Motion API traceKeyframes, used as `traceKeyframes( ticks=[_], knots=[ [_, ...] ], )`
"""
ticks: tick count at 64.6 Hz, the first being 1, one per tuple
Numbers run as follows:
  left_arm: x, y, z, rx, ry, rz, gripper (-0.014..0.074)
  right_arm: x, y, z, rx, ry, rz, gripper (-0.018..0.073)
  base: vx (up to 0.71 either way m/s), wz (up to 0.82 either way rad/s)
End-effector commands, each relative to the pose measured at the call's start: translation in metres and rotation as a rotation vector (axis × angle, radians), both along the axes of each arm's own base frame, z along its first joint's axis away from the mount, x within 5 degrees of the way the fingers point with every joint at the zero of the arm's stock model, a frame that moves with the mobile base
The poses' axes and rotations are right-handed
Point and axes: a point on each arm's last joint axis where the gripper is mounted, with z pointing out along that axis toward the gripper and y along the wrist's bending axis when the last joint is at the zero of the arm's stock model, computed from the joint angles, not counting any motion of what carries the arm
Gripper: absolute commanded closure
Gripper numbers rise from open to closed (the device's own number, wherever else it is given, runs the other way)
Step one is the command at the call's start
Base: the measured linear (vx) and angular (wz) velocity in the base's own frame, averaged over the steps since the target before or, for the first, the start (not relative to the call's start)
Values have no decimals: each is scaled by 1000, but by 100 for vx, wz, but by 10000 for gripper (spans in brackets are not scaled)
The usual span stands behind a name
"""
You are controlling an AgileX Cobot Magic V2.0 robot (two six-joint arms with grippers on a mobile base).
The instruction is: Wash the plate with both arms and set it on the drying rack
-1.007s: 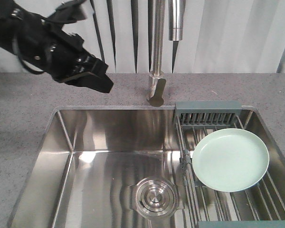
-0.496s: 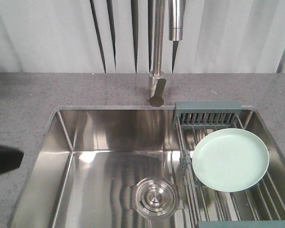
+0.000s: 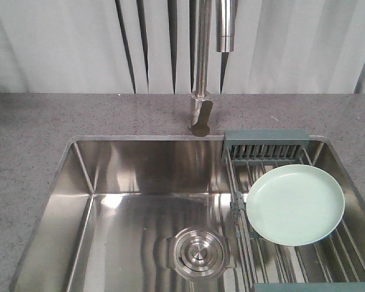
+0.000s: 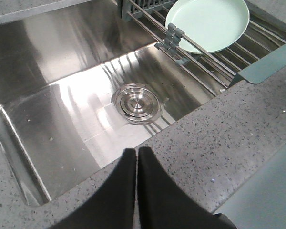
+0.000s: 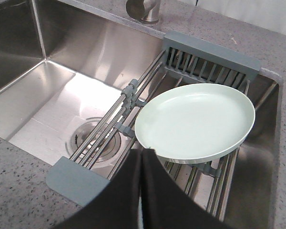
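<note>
A speckled grey worktop (image 3: pixel 30 131) surrounds the steel sink (image 3: pixel 140 182), its basin bare around the drain (image 3: pixel 198 253). The left claw (image 4: pixel 136 164), fingers together, hangs over the near worktop edge, well apart from the plate (image 3: pixel 295 204). The plate lies flat on the drying rack (image 3: pixel 264 149) at the sink's right end, its near rim just beyond the right claw (image 5: pixel 142 162), fingers together.

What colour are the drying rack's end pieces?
Grey-green plastic end pieces on the drying rack, clearest in the right wrist view.
</note>
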Motion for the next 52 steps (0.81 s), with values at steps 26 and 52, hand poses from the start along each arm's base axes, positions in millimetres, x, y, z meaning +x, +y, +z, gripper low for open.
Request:
traceKeyframes(
  ticks=[26, 52],
  knots=[
    [5, 0, 18, -98, -128, 44, 602, 2, 0, 12, 24, -64, -16, 565, 0, 0],
    [33, 15, -35, -88, -353, 294, 602, 2, 0, 12, 24, -63, -15, 565, 0, 0]
  ],
)
